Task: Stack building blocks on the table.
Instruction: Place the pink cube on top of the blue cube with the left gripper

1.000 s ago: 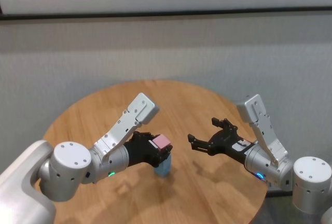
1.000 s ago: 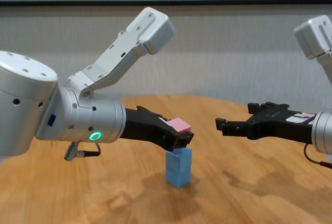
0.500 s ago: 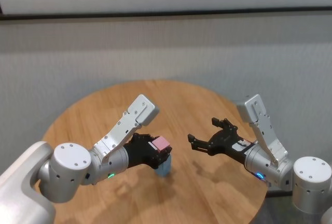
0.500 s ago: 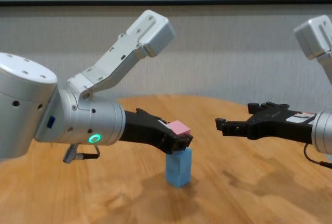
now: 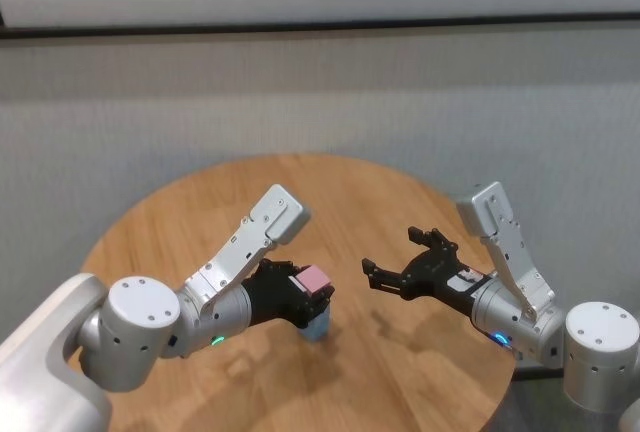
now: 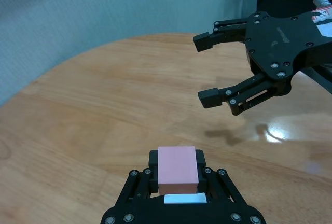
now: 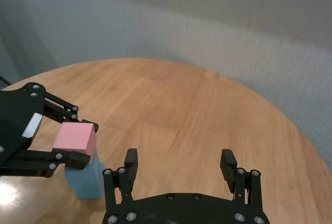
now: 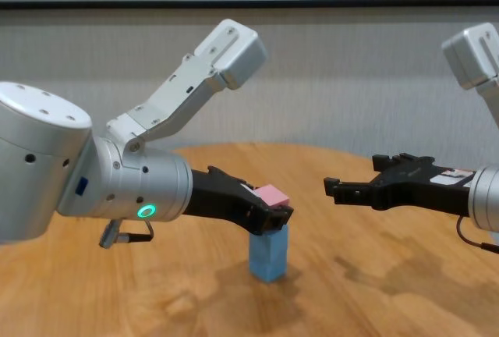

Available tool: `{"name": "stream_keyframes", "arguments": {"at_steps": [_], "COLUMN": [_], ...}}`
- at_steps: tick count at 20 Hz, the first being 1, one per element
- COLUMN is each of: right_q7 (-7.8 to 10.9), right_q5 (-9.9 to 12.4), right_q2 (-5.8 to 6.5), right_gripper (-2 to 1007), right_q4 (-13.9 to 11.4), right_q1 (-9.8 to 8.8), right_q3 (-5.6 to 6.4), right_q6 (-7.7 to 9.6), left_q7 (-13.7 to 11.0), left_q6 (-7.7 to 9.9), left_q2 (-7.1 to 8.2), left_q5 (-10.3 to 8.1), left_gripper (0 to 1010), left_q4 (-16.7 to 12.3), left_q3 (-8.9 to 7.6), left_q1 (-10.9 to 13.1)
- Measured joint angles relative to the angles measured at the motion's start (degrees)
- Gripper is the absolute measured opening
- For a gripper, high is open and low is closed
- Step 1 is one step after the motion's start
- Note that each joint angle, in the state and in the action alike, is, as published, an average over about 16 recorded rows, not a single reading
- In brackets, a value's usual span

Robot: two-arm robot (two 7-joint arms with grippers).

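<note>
Pink block [image 8: 272, 195] clamped in left gripper [image 8: 269, 216], just above the two-high blue stack [image 8: 269, 253] near table [image 5: 400, 202] centre. Right gripper [image 8: 355, 190] idles right, jaws wide, empty. Square pink's edges over blue, lower gently, then release.

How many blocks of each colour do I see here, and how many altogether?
Pink blocks: 1, held in the left gripper just over the blue stack.
Light blue blocks: 2, stacked as one column on the table.
Total: 3 blocks.
</note>
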Motion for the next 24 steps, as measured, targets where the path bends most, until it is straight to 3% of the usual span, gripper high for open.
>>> {"name": "stream_keyframes", "arguments": {"at_steps": [14,24], "right_q7": [0.00,0.00], "right_q5": [0.00,0.00], "right_q2": [0.00,0.00], "right_gripper": [1005,1004], "right_q4": [0.00,0.00], "right_q1": [0.00,0.00], "right_q3": [0.00,0.00], "right_q6": [0.00,0.00], "left_q7": [-0.04,-0.03], "left_q6": [0.12,-0.02], "left_q2": [-0.60,-0.48], "left_q5": [0.09,-0.10], "left_gripper": [415,609], "left_q4": [0.93,0.62], "left_q3": [0.13,-0.11], "left_q1": [-0.28,-0.28]}}
